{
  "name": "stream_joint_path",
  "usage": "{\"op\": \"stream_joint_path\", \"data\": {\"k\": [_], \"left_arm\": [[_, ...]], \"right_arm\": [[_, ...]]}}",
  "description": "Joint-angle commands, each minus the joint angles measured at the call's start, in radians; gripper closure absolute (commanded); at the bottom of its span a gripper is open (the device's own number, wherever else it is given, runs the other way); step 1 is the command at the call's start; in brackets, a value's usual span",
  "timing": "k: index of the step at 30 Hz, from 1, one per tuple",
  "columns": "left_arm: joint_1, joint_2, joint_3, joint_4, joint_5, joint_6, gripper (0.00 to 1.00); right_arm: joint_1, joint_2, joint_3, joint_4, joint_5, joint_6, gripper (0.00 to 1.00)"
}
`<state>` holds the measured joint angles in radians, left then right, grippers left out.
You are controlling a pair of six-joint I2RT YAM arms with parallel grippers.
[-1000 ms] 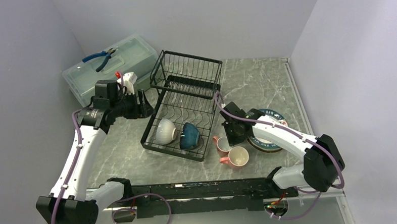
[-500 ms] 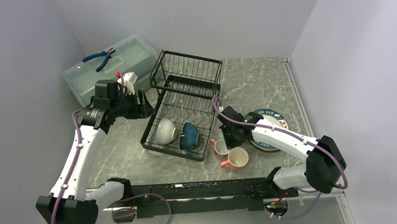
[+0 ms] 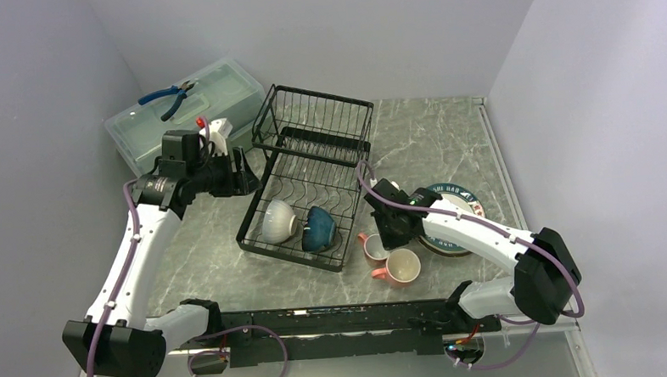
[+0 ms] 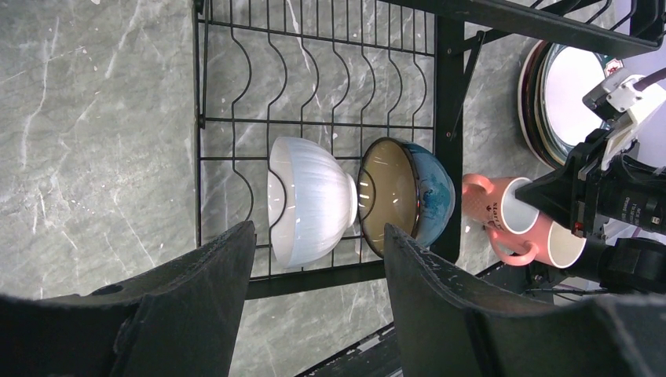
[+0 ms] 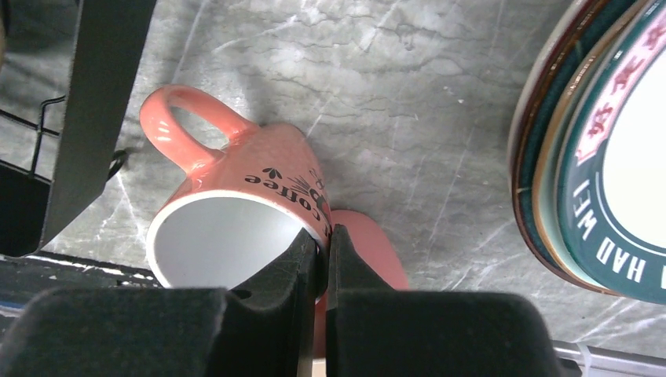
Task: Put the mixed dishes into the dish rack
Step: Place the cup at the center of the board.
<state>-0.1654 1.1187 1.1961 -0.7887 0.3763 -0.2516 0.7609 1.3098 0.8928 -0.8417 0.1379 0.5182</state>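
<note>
My right gripper [image 3: 391, 234] is shut on the rim of a pink mug [image 5: 236, 212], one finger inside the mouth and one outside. That mug [image 3: 372, 245] sits just right of the dish rack [image 3: 312, 155], and a second pink mug [image 3: 402, 266] touches it on the near side. A white bowl [image 3: 278, 221] and a blue bowl [image 3: 318, 227] lean in the rack's near end. Stacked plates [image 3: 467, 201], the top one white with a teal lettered rim, lie right of the mugs. My left gripper [image 3: 243, 171] hangs open and empty left of the rack.
A translucent pale green lidded box [image 3: 215, 87] with blue pliers [image 3: 166, 98] on top stands at the back left. Grey walls close in on the left, back and right. The rack's raised back section [image 3: 314, 113] stands upright.
My right gripper has barely moved, still at the mugs, which shifted slightly. The left arm has drawn back a touch, still open.
</note>
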Motion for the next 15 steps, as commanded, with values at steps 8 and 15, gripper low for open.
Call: {"op": "stream_joint_path", "data": {"k": [8,15], "left_arm": [[-0.003,0.009,0.053,0.001,0.002,-0.005,0.34],[-0.004,0.008,0.068,-0.033,-0.016,-0.015,0.34]], "right_arm": [[0.002,0.008,0.052,-0.041,0.027,0.006,0.81],[0.002,0.01,0.097,-0.052,0.043,-0.003,0.67]]}}
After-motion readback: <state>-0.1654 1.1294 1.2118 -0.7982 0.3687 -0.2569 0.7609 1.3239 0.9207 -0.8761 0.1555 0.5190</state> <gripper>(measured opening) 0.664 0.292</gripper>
